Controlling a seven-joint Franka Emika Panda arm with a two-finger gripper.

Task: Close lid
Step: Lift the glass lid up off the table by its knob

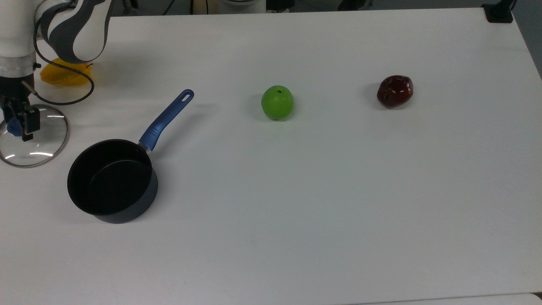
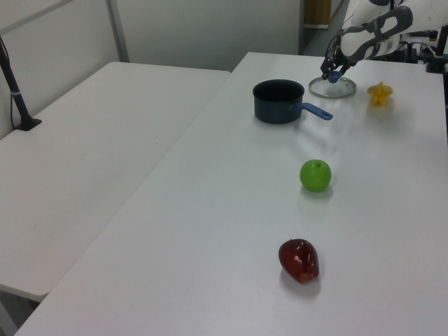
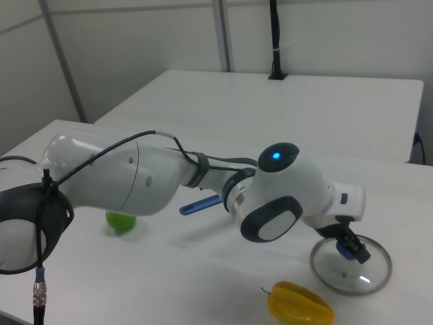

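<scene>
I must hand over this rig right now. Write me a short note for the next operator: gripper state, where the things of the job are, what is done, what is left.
Gripper: down at the blue knob of the lid; whether it has closed on the knob cannot be told.
Lid: lies flat on the table at the top view's left edge, beside the saucepan, apart from it.
Saucepan: open and empty, blue handle pointing to the top view's upper right.
Done: gripper brought to the knob.
Left: grip the knob if not yet gripped, lift the lid, carry it over the saucepan, set it on the rim.
Nearby: a yellow fruit behind the lid.
</scene>
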